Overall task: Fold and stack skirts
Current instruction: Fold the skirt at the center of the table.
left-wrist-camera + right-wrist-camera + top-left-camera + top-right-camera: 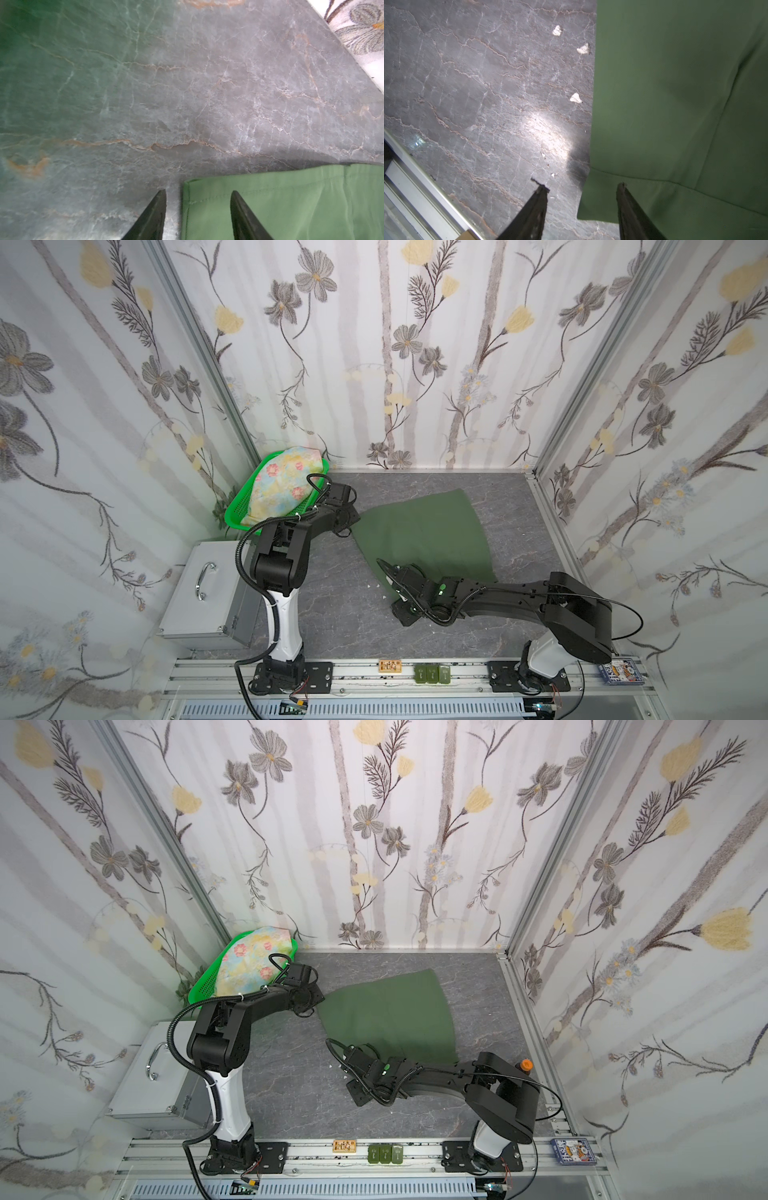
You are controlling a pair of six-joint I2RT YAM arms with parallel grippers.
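Note:
The dark olive-green skirt (424,535) (390,1015) lies spread flat on the grey marble table (519,506). The pastel flowered skirt (286,485) (253,961) is bundled in the bright green basket (235,512) at the back left. My left gripper (198,192) is open at the olive skirt's hemmed left corner (207,199), with one finger over bare table and one over the cloth. My right gripper (581,185) is open too. It straddles the skirt's near-left corner (600,199), again with one finger over the table and one over the fabric. In both top views the wrists hide most of the fingers.
A metal case with a handle (203,593) stands beside the left arm's base. Small white chips (583,49) lie on the table by the skirt's edge. The front rail carries a wooden tile and green blocks (432,672), and a card box (621,670). Papered walls close in three sides.

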